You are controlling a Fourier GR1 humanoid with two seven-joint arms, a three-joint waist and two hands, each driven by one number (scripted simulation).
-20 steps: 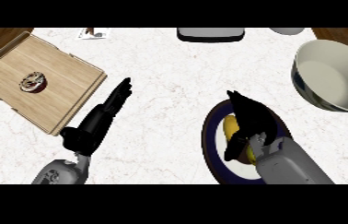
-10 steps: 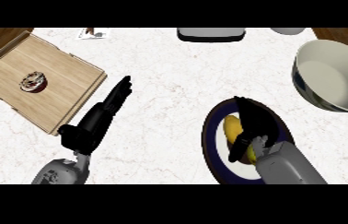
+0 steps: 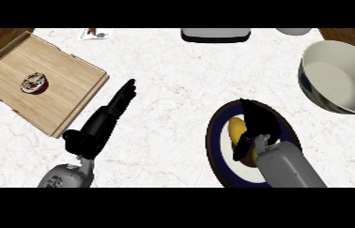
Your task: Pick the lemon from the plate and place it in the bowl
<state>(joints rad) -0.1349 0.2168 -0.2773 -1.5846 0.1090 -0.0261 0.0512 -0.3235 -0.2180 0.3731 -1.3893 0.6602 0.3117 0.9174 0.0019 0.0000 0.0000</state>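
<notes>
The yellow lemon [image 3: 237, 130] lies on a dark-rimmed plate [image 3: 214, 145] at the lower right of the counter. My right hand [image 3: 262, 123] is low over the plate, its straight fingers lying along the lemon's right side and pointing away from me. The thumb [image 3: 243, 151] crosses the lemon's near end, so part of the fruit is hidden. The fingers are not curled round the lemon. A large pale bowl [image 3: 331, 77] stands at the right edge, beyond the plate and apart from it. My left hand [image 3: 104, 124] rests open on the counter at the lower left.
A wooden cutting board [image 3: 59, 88] at the left carries a small round item [image 3: 33, 82]. A grey appliance [image 3: 215, 34] sits at the far edge, a pale object [image 3: 295, 31] to its right, and a small item [image 3: 96, 33] at the far left.
My right hand has stayed about where it was beside the lemon, its thumb still across the fruit's near end. The left hand and the lemon have stayed put.
</notes>
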